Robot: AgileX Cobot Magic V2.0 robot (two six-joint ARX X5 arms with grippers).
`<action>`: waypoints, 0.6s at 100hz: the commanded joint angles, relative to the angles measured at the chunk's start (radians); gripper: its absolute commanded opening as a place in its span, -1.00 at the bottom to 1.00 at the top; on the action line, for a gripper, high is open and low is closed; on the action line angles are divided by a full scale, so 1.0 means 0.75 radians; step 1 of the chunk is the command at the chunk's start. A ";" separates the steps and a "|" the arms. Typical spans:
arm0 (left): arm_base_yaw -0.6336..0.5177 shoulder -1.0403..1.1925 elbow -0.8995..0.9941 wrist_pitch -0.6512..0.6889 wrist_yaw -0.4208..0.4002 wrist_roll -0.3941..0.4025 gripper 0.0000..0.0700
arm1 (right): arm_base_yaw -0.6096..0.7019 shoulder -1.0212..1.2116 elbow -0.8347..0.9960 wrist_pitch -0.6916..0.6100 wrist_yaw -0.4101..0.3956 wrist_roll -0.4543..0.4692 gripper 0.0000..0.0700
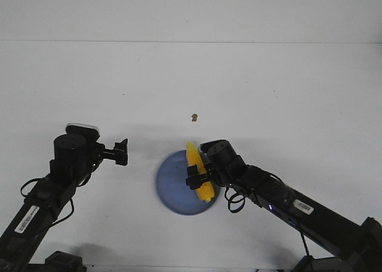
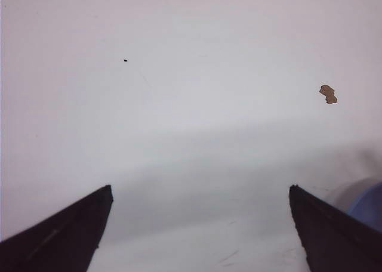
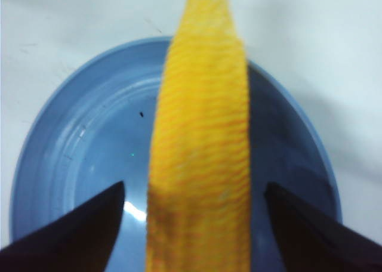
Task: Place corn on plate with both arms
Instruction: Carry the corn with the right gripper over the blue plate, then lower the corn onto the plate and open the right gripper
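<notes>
The yellow corn (image 1: pixel 199 167) lies on the right part of the blue plate (image 1: pixel 173 185), its tapered tip reaching past the far rim. In the right wrist view the corn (image 3: pixel 203 158) runs lengthwise between the fingers over the plate (image 3: pixel 71 158). My right gripper (image 1: pixel 197 178) is open around the corn's middle, with gaps on both sides of it (image 3: pixel 194 191). My left gripper (image 1: pixel 122 152) is open and empty, left of the plate above the bare table (image 2: pixel 200 191).
A small brown crumb (image 1: pixel 194 117) lies on the white table beyond the plate; it also shows in the left wrist view (image 2: pixel 327 93). A tiny dark speck (image 2: pixel 125 60) sits further out. The plate's edge (image 2: pixel 367 203) shows beside the left fingers.
</notes>
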 commanded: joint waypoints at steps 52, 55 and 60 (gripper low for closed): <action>0.001 -0.070 0.009 0.036 -0.004 0.001 0.67 | -0.355 -0.504 0.036 -0.031 0.220 -0.322 0.56; 0.001 -0.077 0.009 0.036 -0.004 0.001 0.67 | -0.406 -0.561 0.036 -0.065 0.249 -0.354 0.56; 0.002 -0.086 0.009 0.034 -0.005 0.001 0.67 | -0.467 -0.630 0.035 -0.110 0.281 -0.391 0.56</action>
